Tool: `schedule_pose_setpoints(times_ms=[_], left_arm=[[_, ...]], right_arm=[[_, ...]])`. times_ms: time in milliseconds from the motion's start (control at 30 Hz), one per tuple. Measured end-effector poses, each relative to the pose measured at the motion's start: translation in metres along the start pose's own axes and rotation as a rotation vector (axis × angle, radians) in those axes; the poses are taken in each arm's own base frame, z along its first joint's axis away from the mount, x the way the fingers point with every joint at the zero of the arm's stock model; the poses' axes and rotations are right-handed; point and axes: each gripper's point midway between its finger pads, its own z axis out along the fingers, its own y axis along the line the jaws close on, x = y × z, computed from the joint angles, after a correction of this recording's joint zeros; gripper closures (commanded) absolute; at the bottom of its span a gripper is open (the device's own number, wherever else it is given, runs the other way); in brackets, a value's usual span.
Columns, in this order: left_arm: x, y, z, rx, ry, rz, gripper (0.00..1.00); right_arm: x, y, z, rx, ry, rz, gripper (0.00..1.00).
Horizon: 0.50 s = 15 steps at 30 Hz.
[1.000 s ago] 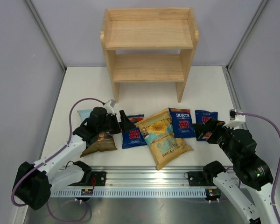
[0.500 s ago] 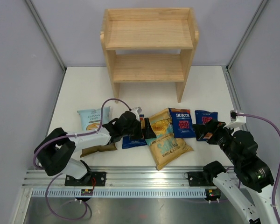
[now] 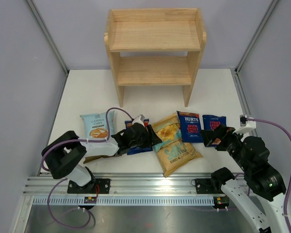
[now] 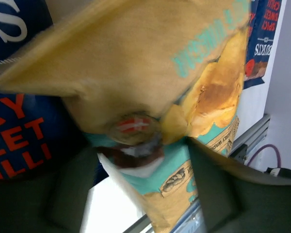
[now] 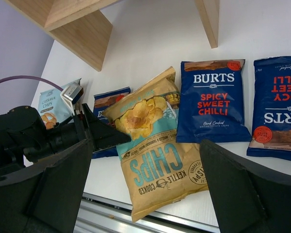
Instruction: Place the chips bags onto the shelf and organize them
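Jaws of left gripper [image 3: 154, 138] apart, straddling left rim of yellow bag [image 3: 177, 148]; pad contact not discernible. Bag flat, mid-row, near front edge of desk [image 3: 87, 92]. Jaws of right gripper [image 3: 209, 138] wide apart, high above the desk. Shelf [image 3: 155, 36] at back edge.

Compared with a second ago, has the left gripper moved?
Yes. The left gripper has swung right, from below the left leg of the shelf toward its middle, reaching the yellow bag.
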Motion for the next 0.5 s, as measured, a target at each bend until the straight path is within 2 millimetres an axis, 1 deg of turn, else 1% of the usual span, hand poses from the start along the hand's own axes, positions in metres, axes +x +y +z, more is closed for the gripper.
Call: schedule_pose_setpoints(times_ms=[33,67,100,167,200,333,433,500], left_arm=[[0.000,0.000,0.001,0.002,-0.013,-0.008,0.47],[0.000,-0.001,0.001,0.006,-0.026,-0.015,0.49],[-0.001,-0.003,0.002,0.011,-0.040,-0.021,0.53],[-0.003,-0.007,0.002,0.025,-0.064,-0.034,0.65],[-0.004,-0.008,0.002,0.033,-0.078,-0.042,0.72],[-0.009,-0.004,-0.003,0.044,-0.125,-0.079,0.91],[-0.016,-0.001,-0.019,0.062,-0.182,-0.098,0.96],[-0.021,0.003,-0.031,0.071,-0.221,-0.105,0.98]], right_arm=[[0.000,0.000,0.000,-0.001,0.000,0.003,0.01],[0.000,0.001,0.000,-0.004,0.002,0.005,0.01],[0.001,0.002,0.000,-0.008,0.005,0.007,0.01],[0.002,0.003,0.000,-0.015,0.010,0.010,0.00],[0.002,0.004,0.000,-0.018,0.011,0.011,0.01],[0.002,0.004,0.000,-0.020,0.013,0.014,0.01],[0.004,0.004,0.001,-0.023,0.015,0.021,0.00],[0.010,0.004,0.003,-0.034,0.028,0.028,0.00]])
